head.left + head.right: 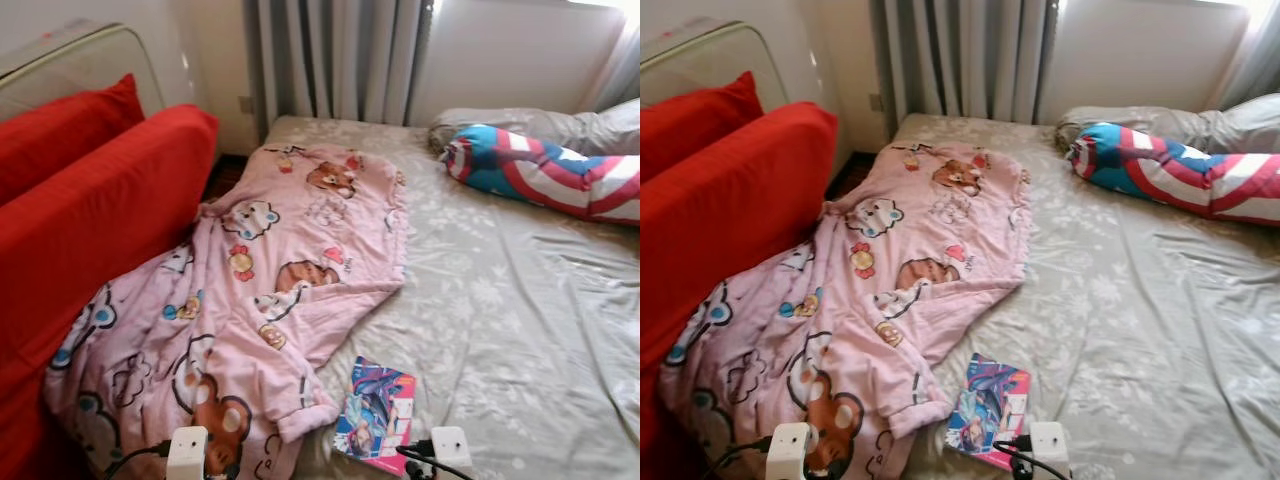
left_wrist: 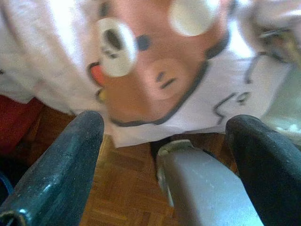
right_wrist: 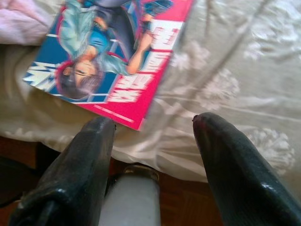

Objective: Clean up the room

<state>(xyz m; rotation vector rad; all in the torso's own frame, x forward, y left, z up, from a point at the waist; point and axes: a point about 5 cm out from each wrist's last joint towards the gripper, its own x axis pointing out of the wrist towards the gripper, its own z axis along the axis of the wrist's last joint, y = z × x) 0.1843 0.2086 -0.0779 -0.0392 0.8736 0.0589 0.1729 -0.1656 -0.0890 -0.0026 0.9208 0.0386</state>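
pink blanket (image 1: 250, 290) sprawls over the bed's (image 1: 520, 300) left side, against a red sofa (image 1: 90, 220); a book (image 1: 375, 412) lies by the near edge, a striped pillow (image 1: 545, 172) far right.

left claw (image 2: 164, 136) gapes empty below the blanket hem.

right claw (image 3: 153, 129) gapes empty just short of the book.

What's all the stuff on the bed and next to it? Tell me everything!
blanket: one, pink with cartoon bears, left part of the bed, draped toward the sofa
comic book: one, blue and pink, near edge of the bed
long pillow: one, blue, red and white, head of the bed
bed sheet: one, grey-beige, floral
sofa: one, red, left of the bed
curtains: grey, behind the bed
left hand: open, near the blanket
right hand: open, near the comic book
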